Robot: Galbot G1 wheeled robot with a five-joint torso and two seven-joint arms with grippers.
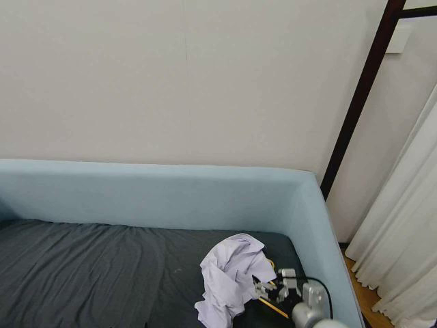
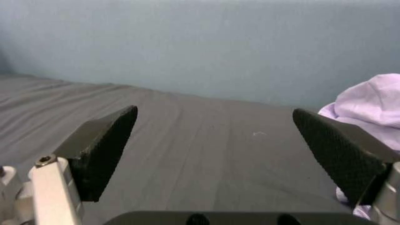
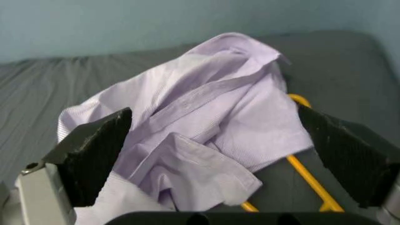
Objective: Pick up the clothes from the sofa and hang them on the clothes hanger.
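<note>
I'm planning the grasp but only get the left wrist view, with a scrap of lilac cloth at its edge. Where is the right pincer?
Observer: The right pincer is open, facing the crumpled lilac cloth shirt at the right end of the light-blue upholstered sofa.
Operator: My left pincer is open over the dark grey seat. Anything under that shirt?
Observer: A thin yellow hanger pokes out from beneath it.
Operator: Any rack nearby?
Observer: A dark slanted pole rises beyond the sofa's right arm.
</note>
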